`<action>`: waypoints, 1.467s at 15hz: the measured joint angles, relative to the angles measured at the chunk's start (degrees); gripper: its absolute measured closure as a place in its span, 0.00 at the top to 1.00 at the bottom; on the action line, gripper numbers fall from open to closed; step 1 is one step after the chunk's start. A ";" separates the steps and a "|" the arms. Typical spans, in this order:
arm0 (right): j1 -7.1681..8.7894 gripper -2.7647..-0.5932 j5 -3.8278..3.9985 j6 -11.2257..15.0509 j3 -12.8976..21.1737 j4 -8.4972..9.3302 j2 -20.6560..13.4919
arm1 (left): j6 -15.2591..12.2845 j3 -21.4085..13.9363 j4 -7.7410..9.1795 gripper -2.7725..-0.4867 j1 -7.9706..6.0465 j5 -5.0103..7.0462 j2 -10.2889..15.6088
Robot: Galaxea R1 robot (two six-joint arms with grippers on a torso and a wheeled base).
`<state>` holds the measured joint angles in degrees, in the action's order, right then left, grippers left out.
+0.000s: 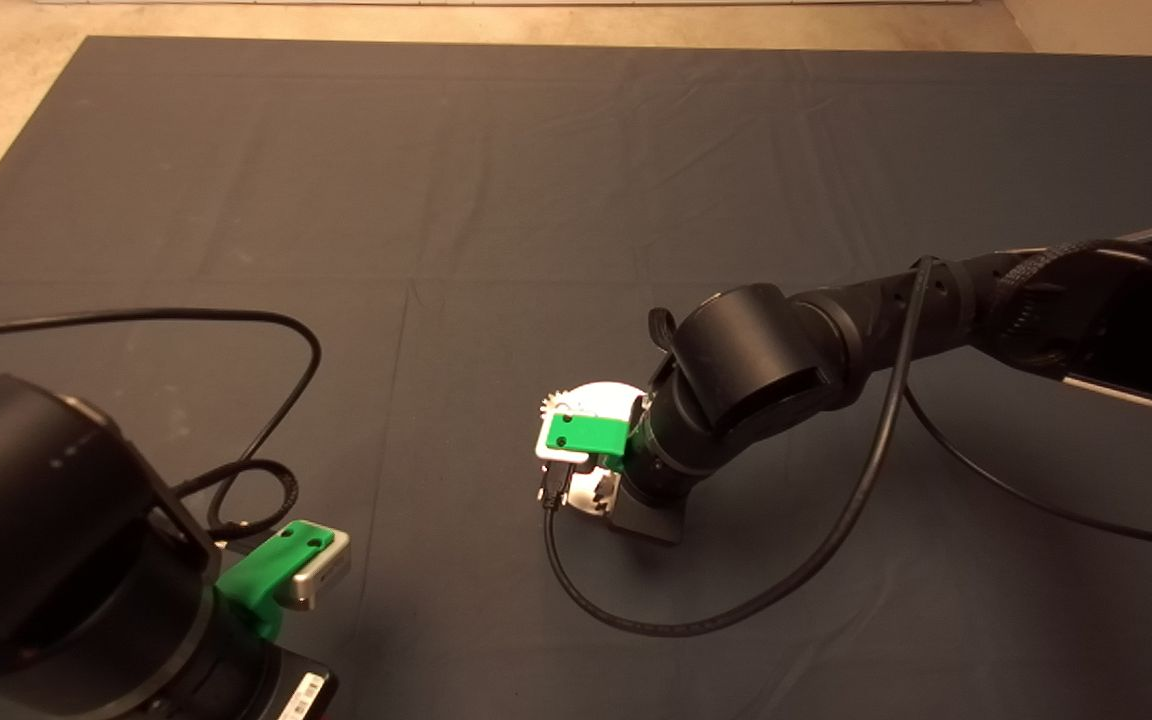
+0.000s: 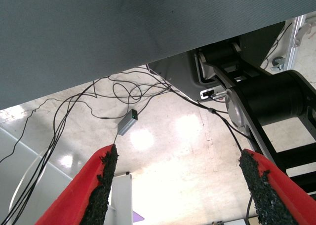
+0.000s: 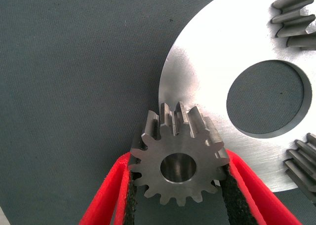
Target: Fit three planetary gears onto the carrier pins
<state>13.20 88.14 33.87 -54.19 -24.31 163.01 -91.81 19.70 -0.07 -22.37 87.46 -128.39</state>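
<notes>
Down at the mat's near left corner, the left gripper (image 1: 301,560) sits parked, its fingers (image 2: 101,180) spread wide apart with nothing between them, cables on the floor showing beyond. Farther in, near the middle, the right gripper (image 3: 177,185) hangs over the white disc (image 3: 212,77), its fingers clamped on one planetary gear (image 3: 178,161) at the disc's edge. Two more gears (image 3: 296,15) sit on the disc around its central hole (image 3: 266,96).

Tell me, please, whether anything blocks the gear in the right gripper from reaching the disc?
Nothing visible does. The right gripper holds the gear at the edge of the disc, with no object between them. Two other gears sit farther round the disc.
</notes>
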 joint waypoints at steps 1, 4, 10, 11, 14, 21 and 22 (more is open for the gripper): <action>0.00 0.20 -0.02 -0.10 0.00 -0.08 0.00 | 0.00 0.00 0.00 0.55 0.00 0.00 -0.02; -0.01 0.20 -0.01 -0.41 0.00 -0.30 0.00 | 0.00 0.00 0.00 0.55 0.00 0.00 0.00; -0.23 0.20 0.10 -0.68 -0.22 -2.15 0.00 | 0.00 0.00 0.00 0.55 0.00 0.00 -0.02; -0.26 0.20 0.10 -0.77 -0.22 -2.28 0.00 | 0.00 0.00 0.00 0.55 0.00 0.00 -0.02; -0.28 0.20 0.09 -1.05 -0.39 -2.47 0.00 | 0.00 0.00 0.00 0.55 0.00 0.00 -0.02; -0.33 0.20 0.10 -1.41 -0.44 -2.67 0.03 | 0.00 0.00 0.00 0.55 0.00 0.00 -0.02; -0.33 0.20 0.10 -1.49 -0.44 -2.67 0.05 | 0.00 0.00 0.00 0.55 0.00 0.00 -0.02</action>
<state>12.87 88.24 32.38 -54.63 -26.98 163.06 -91.81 19.70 -0.07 -22.37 87.46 -128.42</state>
